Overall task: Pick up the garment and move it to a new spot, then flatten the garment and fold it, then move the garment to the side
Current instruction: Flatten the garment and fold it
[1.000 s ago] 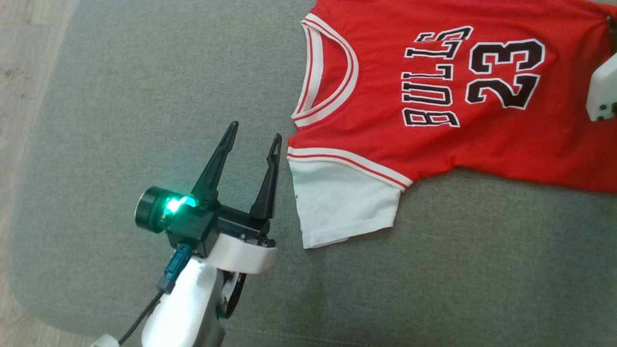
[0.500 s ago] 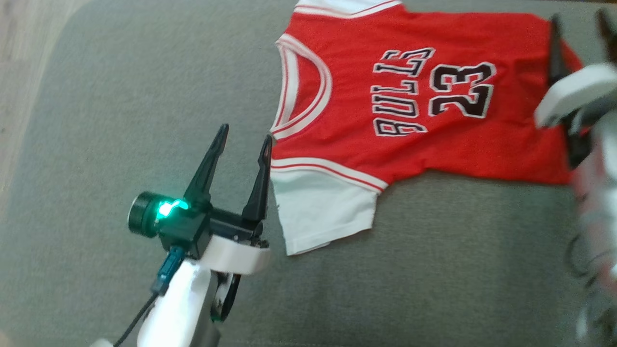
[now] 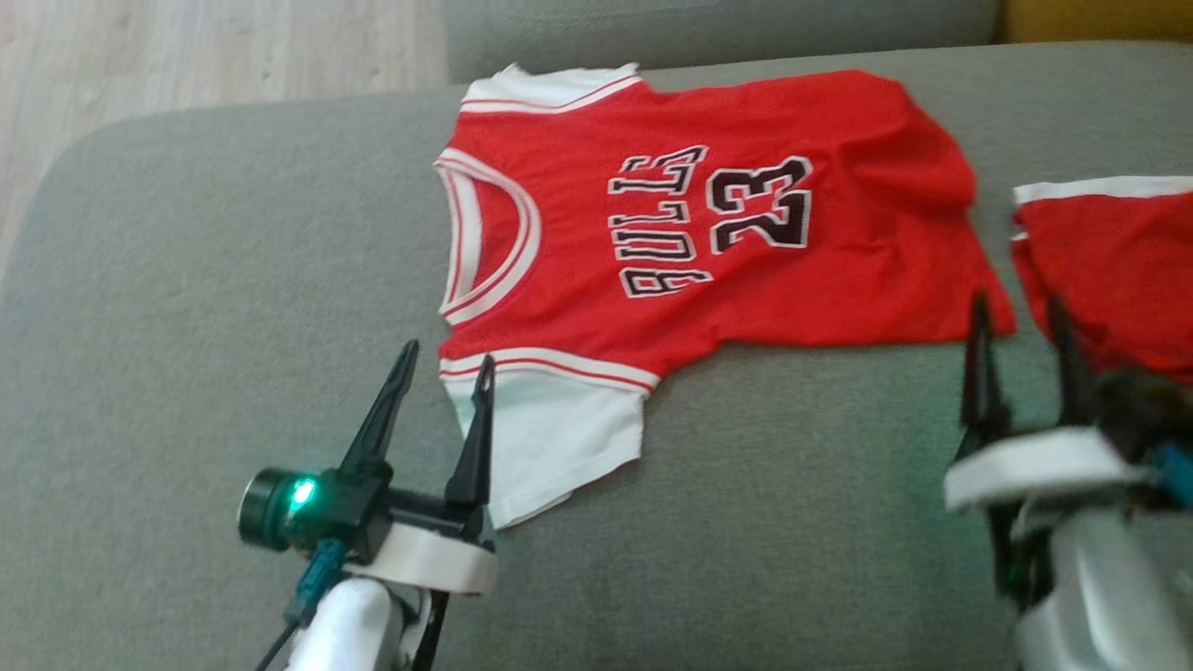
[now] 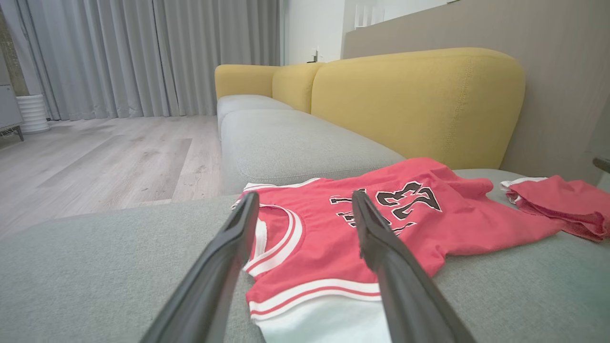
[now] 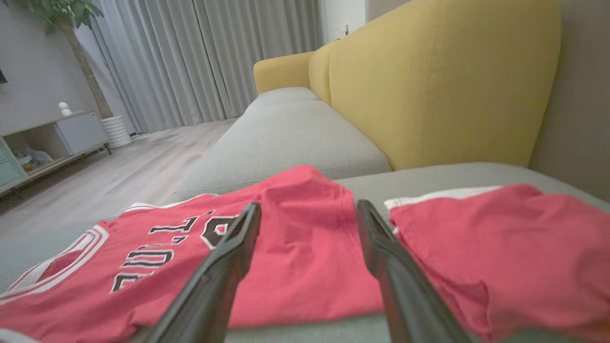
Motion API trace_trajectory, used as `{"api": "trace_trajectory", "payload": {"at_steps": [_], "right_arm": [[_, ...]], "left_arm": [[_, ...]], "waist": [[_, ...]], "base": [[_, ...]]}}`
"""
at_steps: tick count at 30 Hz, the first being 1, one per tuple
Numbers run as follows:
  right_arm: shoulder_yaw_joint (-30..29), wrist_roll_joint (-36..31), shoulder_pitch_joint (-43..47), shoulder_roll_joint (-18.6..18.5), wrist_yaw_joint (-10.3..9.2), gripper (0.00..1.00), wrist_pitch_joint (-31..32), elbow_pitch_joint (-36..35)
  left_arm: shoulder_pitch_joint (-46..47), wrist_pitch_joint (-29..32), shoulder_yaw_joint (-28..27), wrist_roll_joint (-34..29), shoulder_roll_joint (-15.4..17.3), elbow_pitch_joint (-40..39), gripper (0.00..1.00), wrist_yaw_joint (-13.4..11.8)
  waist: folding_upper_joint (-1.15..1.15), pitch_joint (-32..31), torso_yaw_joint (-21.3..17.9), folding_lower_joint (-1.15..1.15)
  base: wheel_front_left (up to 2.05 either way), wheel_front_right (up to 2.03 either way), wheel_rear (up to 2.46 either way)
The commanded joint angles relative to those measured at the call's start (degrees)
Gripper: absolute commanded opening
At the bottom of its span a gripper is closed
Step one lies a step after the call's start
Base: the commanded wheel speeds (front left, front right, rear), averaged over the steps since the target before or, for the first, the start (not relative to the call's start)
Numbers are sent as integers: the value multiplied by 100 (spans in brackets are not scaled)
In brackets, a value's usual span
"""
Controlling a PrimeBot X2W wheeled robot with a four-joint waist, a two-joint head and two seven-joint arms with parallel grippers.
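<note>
Garment lies on grey sofa seat, left pincer and right pincer both apart.

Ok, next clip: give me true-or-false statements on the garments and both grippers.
The red BULLS 23 jersey lies spread on the grey fabric sofa cushion. True.
The left gripper and the right gripper both have their fingers apart. True.
The left gripper grips the jersey's collar. False: it holds nothing, near the white sleeve.
A second red garment with white trim lies beside the jersey's hem. True.
The right gripper holds the jersey lifted. False: it holds nothing; the jersey lies flat.
</note>
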State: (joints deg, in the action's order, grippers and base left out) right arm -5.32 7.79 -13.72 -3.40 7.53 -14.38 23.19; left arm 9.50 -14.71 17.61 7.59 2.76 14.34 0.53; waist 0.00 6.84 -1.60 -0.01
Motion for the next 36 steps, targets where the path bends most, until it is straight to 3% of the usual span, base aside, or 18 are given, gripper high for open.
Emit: {"api": "trace_trajectory", "payload": {"at_steps": [1, 14, 23, 36], "right_arm": [[296, 135, 58, 50, -4, 100, -61, -339], [574, 197, 480, 51, -4, 100, -62, -637], [539, 230, 499, 52, -4, 100, -62, -655], [595, 302, 374, 52, -4, 100, -62, -617]], "left_arm": [[54, -29, -267, 24, 12, -138, 100, 6], [-30, -29, -173, -1, 12, 722, 100, 27], [196, -4, -141, 90, 12, 1581, 100, -361], [535, 630, 105, 280, 12, 2599, 100, -220]], "waist": [[0, -113, -156, 1], [0, -238, -322, 1], [0, -148, -348, 1], [0, -11, -540, 1]], "base": [[0, 0, 0], [0, 0, 0], [0, 0, 0], [0, 0, 0]]}}
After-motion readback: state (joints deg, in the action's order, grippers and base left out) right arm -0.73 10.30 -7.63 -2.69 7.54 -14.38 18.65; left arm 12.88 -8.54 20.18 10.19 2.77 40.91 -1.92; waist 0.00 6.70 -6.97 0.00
